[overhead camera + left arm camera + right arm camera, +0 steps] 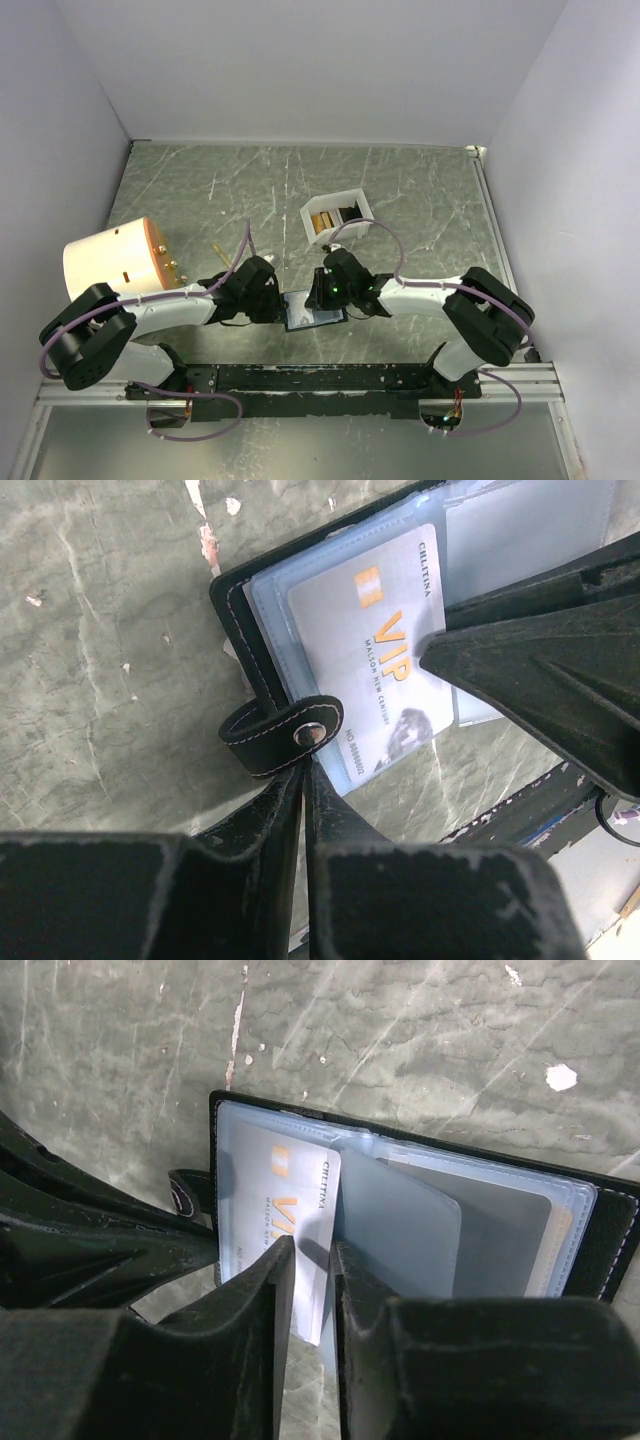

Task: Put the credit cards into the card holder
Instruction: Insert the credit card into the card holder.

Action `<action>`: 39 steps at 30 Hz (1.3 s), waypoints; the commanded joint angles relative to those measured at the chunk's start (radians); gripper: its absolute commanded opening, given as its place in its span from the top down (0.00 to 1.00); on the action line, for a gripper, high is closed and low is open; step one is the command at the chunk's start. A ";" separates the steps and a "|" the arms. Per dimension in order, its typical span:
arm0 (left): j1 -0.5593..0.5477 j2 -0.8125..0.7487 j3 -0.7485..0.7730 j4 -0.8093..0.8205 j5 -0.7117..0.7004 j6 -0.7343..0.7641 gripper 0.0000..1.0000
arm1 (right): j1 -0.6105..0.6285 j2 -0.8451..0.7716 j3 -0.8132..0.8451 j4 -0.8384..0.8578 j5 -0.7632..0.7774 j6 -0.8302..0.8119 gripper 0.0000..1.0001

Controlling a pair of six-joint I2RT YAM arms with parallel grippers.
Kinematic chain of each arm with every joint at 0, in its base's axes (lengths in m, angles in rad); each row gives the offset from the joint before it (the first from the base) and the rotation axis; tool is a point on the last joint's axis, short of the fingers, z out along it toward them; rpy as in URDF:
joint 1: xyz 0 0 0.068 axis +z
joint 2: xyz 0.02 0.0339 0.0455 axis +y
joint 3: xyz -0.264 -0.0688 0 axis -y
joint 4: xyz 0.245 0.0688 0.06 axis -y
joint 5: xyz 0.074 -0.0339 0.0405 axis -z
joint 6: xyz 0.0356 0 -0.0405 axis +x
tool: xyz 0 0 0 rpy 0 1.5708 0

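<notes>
The card holder (312, 314) lies open between my two grippers, black outside (592, 1232) with pale blue pockets. My left gripper (305, 768) is shut on its black snap strap (283, 735) and pins that side. A pale card with gold VIP lettering (385, 650) sits partly in the left pocket, its right edge sticking out. My right gripper (313, 1248) stands over that card's right edge, the jaws a narrow gap apart with the card seen between the tips. More credit cards (326, 221), gold and dark, stand in the white box (307, 214).
A cream cylinder with an orange face (110, 260) rests at the left by the left arm. The white box sits just behind the right gripper. The black base rail (330, 378) runs along the near edge, close to the holder.
</notes>
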 commanded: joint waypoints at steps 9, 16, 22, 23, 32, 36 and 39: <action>-0.011 -0.031 0.020 -0.036 -0.045 0.008 0.77 | 0.017 -0.052 0.102 -0.224 0.152 -0.071 0.62; -0.011 -0.085 0.032 -0.070 -0.084 0.013 0.71 | 0.017 -0.065 0.120 -0.277 0.212 -0.083 0.61; -0.011 -0.156 0.063 -0.135 -0.132 0.041 0.50 | 0.014 -0.111 0.212 -0.327 0.256 -0.202 0.60; -0.010 -0.175 0.073 -0.151 -0.140 0.049 0.46 | 0.012 -0.123 0.233 -0.337 0.281 -0.226 0.59; -0.010 -0.342 0.229 -0.352 -0.264 0.162 0.00 | -0.090 0.024 0.600 -0.525 0.506 -0.461 0.49; -0.010 -0.379 0.308 -0.471 -0.347 0.216 0.00 | -0.143 0.139 0.751 -0.555 0.566 -0.535 0.45; -0.011 -0.422 0.319 -0.475 -0.344 0.224 0.01 | -0.180 0.231 0.837 -0.580 0.607 -0.577 0.44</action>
